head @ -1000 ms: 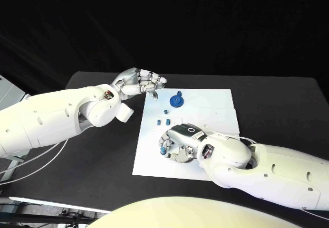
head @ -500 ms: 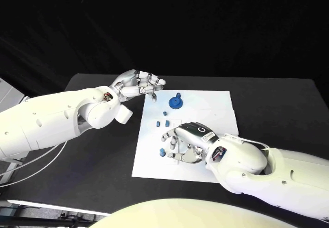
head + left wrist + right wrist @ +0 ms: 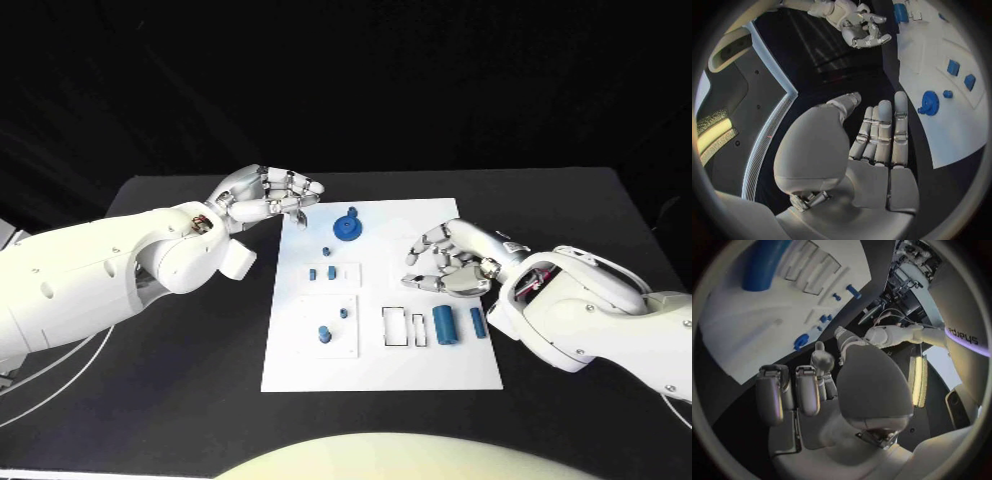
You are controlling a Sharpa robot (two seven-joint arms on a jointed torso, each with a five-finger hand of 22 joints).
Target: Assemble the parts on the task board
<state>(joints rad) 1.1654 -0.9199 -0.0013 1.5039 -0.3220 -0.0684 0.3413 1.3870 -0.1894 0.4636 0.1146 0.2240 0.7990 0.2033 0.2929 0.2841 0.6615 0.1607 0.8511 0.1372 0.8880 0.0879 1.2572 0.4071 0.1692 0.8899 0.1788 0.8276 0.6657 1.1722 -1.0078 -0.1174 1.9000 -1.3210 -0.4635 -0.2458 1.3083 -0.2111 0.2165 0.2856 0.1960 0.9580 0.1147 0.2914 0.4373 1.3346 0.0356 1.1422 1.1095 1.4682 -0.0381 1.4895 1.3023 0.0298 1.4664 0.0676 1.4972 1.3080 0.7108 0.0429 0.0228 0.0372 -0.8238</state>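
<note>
Head view: task board [image 3: 433, 370] lies mid-counter [image 3: 173, 400], round blue part [image 3: 348, 226] at its far end, cylinders [image 3: 444, 324] by the right edge; left robot hand [image 3: 270, 195] and right robot hand [image 3: 450, 262] both curled, empty. Left wrist view: fingers [image 3: 882, 130] extended side by side over dark counter beside the board. Right wrist view: fingers [image 3: 786, 395] bent, grasping nothing.

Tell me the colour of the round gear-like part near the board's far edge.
Blue; the round part shows best in the head view.

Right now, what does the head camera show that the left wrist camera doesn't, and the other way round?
Head view alone: the whole white task board, with two blue cylinders beside empty slots near the right robot hand. Left wrist view alone: the left robot hand from behind, fingers straight, holding nothing. Both: the round blue gear-like part and the two small blue blocks.
</note>
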